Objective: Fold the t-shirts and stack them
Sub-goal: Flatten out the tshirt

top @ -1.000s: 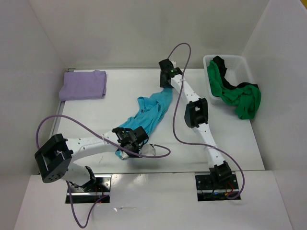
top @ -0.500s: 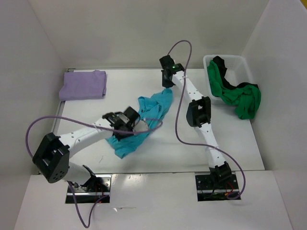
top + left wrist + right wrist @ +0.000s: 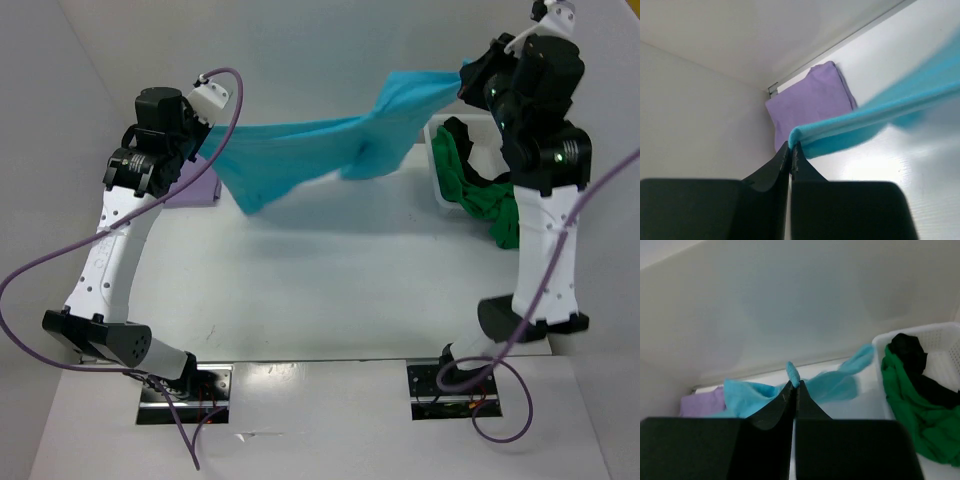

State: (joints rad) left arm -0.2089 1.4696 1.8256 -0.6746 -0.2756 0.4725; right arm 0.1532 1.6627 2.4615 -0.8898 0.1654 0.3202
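Both arms are raised high over the far half of the desk (image 3: 330, 290).

My left pincer (image 3: 207, 138) — jaws pressed together on one end of the turquoise shirt (image 3: 330, 145). The wrist view shows the cloth's edge nipped right at the tips.

My right pincer (image 3: 468, 76) — likewise clamped on the opposite end, with a small tuft poking up past the tips.

The turquoise shirt is stretched between the two, off the desk, with loose folds drooping below the taut line.

The lavender shirt (image 3: 810, 102) lies folded flat in the far left corner.

The white bin (image 3: 930, 329) sits at the far right corner. The green shirt (image 3: 500, 210) spills over its near rim, and the black shirt (image 3: 458, 132) lies across the green.
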